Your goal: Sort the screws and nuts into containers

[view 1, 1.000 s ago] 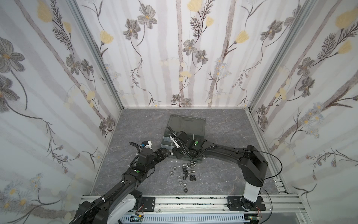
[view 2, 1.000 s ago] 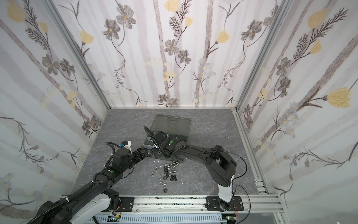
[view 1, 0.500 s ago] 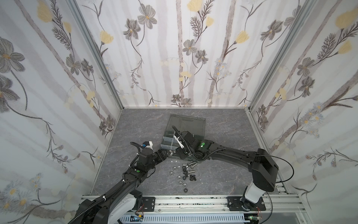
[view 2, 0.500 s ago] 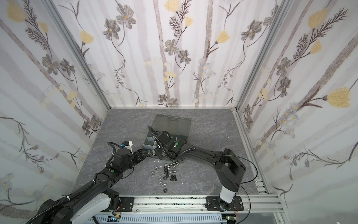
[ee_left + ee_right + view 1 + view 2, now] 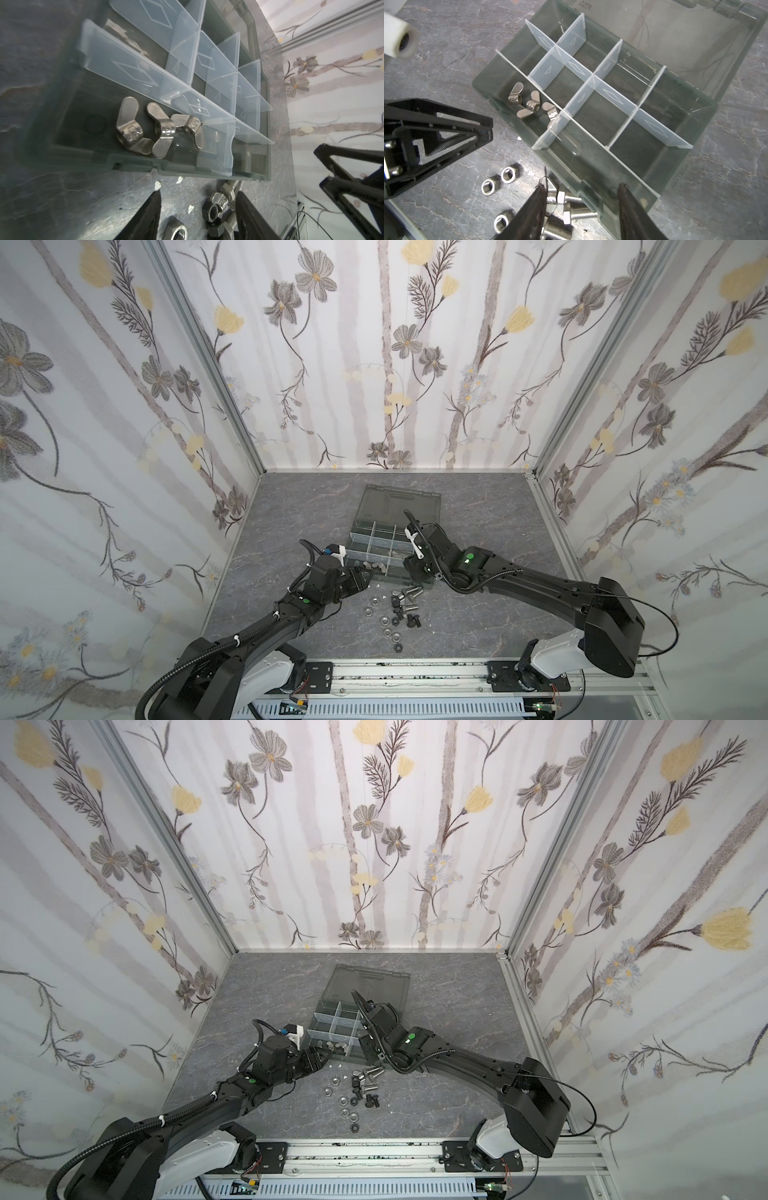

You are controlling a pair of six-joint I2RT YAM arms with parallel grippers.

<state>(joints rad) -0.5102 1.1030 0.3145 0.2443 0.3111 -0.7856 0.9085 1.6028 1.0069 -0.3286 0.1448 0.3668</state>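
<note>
Left hand point(image 5: 197, 193) gapes; wrist views resolve wing nuts point(image 5: 163, 129).

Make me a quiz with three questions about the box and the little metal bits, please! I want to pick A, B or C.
1. How many wing nuts lie in the box?
A. one
B. three
C. six

2. Where are the loose screws?
A. on the table, right beside the box
B. far away, against the flowery back wall
C. in the box's middle cell

3. How is the box's lid?
A. shut
B. taken away
C. open, folded back

Answers:
1 B: three silver wing nuts lie together in one corner cell.
2 A: the screws lie on the table just outside the box's wall, with some hex nuts near them.
3 C: the lid lies back behind the cells, which all stand uncovered.
</note>
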